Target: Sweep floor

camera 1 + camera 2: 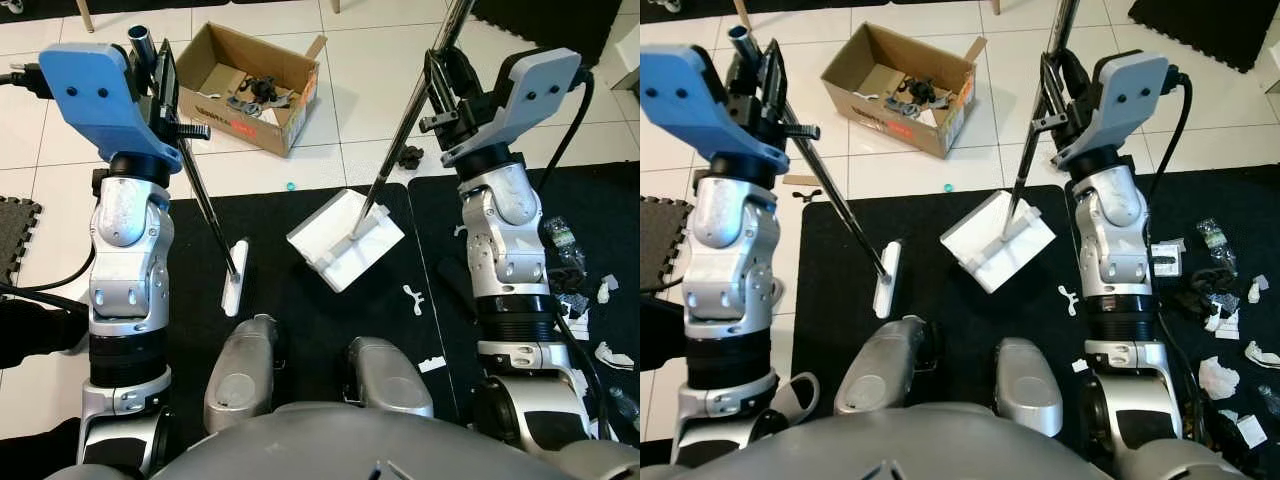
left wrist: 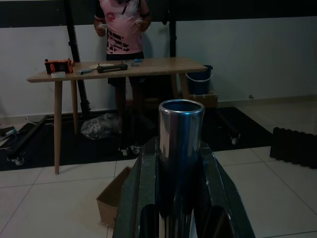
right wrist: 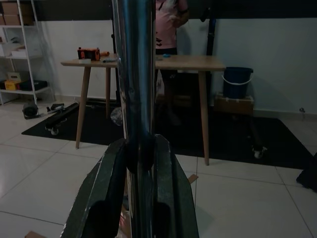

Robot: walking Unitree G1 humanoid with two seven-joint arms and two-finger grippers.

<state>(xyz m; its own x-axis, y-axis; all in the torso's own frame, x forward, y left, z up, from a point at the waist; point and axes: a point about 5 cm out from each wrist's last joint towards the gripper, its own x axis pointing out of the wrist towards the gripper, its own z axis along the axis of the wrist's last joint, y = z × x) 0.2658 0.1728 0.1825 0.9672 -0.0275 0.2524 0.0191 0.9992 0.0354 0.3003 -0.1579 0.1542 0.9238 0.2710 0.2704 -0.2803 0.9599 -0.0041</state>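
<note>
Grey robot knees (image 1: pixel 300 375) stand on the black floor mat (image 1: pixel 300 310). Left gripper (image 1: pixel 160 75) clamped on the metal broom handle (image 1: pixel 205 195), its white head (image 1: pixel 235 277) resting on the mat. Right gripper (image 1: pixel 445 95) clamped on the white dustpan's pole (image 1: pixel 405 120); the pan (image 1: pixel 345 240) sits just beside the head. White paper scraps (image 1: pixel 1230 375) lie well apart to the right: sweeping looks barely begun.

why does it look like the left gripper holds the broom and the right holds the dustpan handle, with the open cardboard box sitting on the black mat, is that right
Not quite. The cardboard box sits on the white tiled floor beyond the black mat, not on it, as the left eye view shows. The rest holds: the left gripper is shut on the broom and the right gripper is shut on the dustpan handle.
</note>
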